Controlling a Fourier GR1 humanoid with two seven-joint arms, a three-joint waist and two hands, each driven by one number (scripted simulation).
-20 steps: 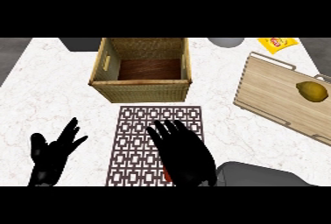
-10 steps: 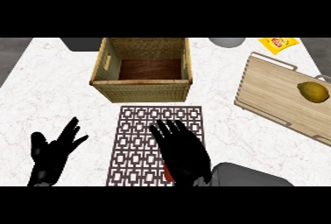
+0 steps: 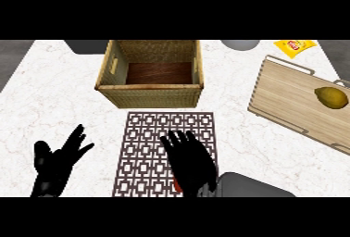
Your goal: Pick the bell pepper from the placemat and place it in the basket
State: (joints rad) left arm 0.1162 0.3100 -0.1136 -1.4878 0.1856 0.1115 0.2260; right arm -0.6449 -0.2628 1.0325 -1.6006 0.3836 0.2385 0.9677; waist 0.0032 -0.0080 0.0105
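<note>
1. We see the right hand (image 3: 190, 162) spread flat over the placemat (image 3: 147, 139), fingers straight; the left hand (image 3: 58, 162) rests open at 8 o'clock.
2. Of the bell pepper (image 3: 178, 186), only a red sliver shows under the right palm, at the mat's 6 o'clock; contact unclear.
3. Marble tabletop (image 3: 54, 111): basket (image 3: 150, 95) at 12 o'clock, cutting board (image 3: 287, 97) at 2 o'clock.

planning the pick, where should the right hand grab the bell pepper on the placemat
Probably from above, fingers curling round its sides: the open right hand hangs over it. Only a red sliver of the bell pepper shows at the near end of the placemat, so its pose is hidden.
</note>
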